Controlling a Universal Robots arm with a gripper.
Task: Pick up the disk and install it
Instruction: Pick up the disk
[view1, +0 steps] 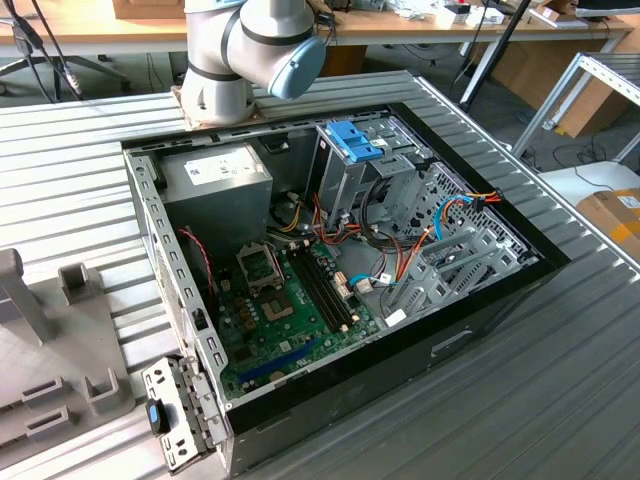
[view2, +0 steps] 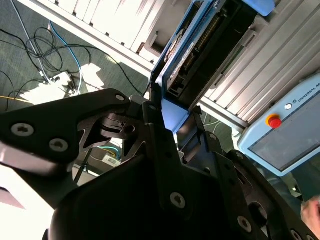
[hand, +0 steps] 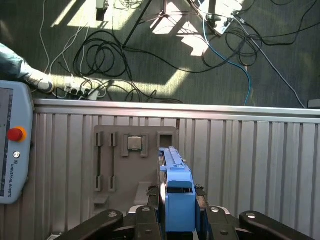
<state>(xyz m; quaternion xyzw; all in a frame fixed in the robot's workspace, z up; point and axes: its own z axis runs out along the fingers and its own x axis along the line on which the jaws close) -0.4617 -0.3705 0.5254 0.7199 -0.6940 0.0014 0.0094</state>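
Findings, largest item first.

1. Ribbed metal table (hand: 260, 165): it lies below my hand and runs out to both sides of it.
2. Open computer case (view1: 420, 350): seen in the exterior view lying on its side on the table, with the motherboard exposed. A tall grey drive cage inside carries a blue latch (view1: 352, 140). My arm (view1: 250, 50) rises from its base behind the case.
3. Teach pendant (hand: 15, 145): it rests on the table off to one side of my hand. A person's hand (hand: 40, 80) is just beyond it, over the floor.
4. Grey fixture plate (hand: 127, 175): directly below my fingers, slotted. A processor chip (hand: 134, 143) is seated in one of its recesses.
5. The disk (hand: 177, 180): it is in my grip, not in the case. I hold it edge-on by one blue end tab, and its black body and blue rails reach straight out ahead of my fingers, over the plate. I cannot tell whether its far end touches the plate.
6. My gripper (hand: 178, 212): the black fingers (hand: 150, 215) are clamped on the disk's blue end, one to each side. The second wrist view confirms the tab is pinched between them.
7. Loose cables (hand: 115, 55): these lie on the floor beyond the table edge.
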